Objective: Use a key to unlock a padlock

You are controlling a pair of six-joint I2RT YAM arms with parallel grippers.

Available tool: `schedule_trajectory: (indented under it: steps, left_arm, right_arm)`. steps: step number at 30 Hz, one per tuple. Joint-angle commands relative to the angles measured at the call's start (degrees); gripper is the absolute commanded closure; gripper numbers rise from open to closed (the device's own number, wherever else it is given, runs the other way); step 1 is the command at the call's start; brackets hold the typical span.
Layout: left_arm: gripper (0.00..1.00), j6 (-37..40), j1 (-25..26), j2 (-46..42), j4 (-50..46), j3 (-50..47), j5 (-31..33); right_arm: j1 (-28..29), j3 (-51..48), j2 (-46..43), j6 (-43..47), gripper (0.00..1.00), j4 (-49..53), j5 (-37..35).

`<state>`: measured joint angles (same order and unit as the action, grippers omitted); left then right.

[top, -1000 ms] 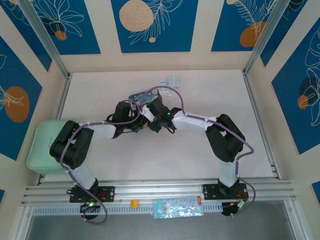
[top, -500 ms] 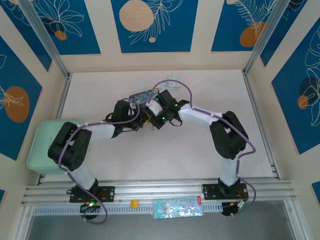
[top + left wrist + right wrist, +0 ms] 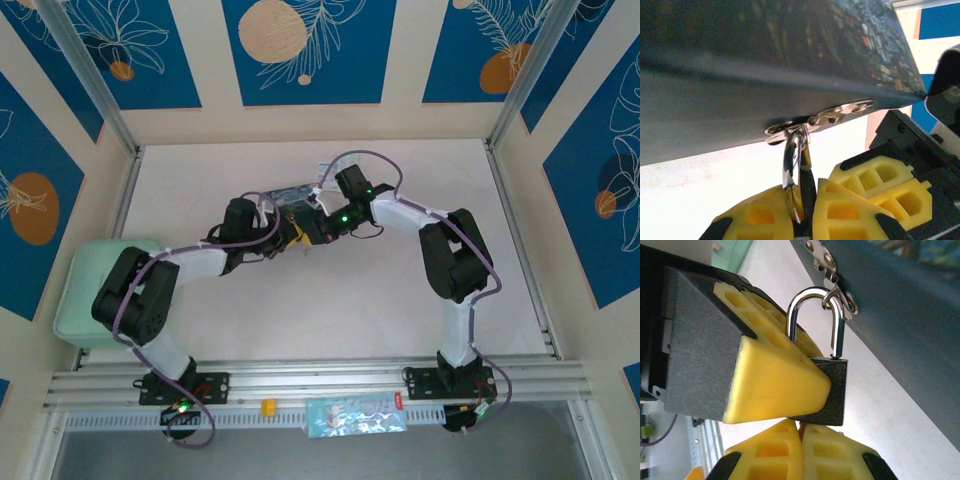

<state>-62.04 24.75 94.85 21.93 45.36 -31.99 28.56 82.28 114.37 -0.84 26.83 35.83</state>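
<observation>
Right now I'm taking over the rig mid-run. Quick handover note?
Left claw: shut on the padlock, pads on the body's sides.
Right claw: shut, tips just under the padlock's base; can't tell if the key is pinched between them.
Padlock: hangs by its shackle from the hasp on the tin.
Done: padlock steadied, right claw lined up below it.
To do: seat the key, turn, free the shackle; its visible leg sits in the body.

Right gripper swung farther back beside tin, now closed
</observation>
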Motion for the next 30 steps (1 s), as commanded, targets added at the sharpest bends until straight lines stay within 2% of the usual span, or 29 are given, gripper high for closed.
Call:
schedule_trajectory:
  steps: [1, 12, 18, 26, 30]
  left_arm:
    - [1.0, 3.1, 1.2, -0.6, 3.2, -0.7, -11.3]
    - [1.0, 1.4, 1.0, 2.1, 9.0, -0.9, -11.3]
    - [1.0, -1.5, 1.0, 4.1, 11.4, -0.9, -8.9]
    - [1.0, -1.8, 0.8, 4.9, 10.8, -0.7, -7.6]
    - [1.0, -2.3, 0.7, 5.0, 9.5, -0.1, -7.6]
  right_arm:
    - [-0.5, 2.7, 1.2, -3.2, 1.0, -2.5, 8.9]
    - [-1.5, 1.3, -0.1, -6.6, 1.0, -3.8, 9.9]
    - [-1.4, -1.5, -4.1, -8.0, 0.8, -4.6, 5.6]
    - [0.4, -7.0, -11.5, -7.9, 0.69, -4.5, -8.1]
    - [6.6, -7.3, -13.5, -3.8, 0.63, -1.7, -22.5]
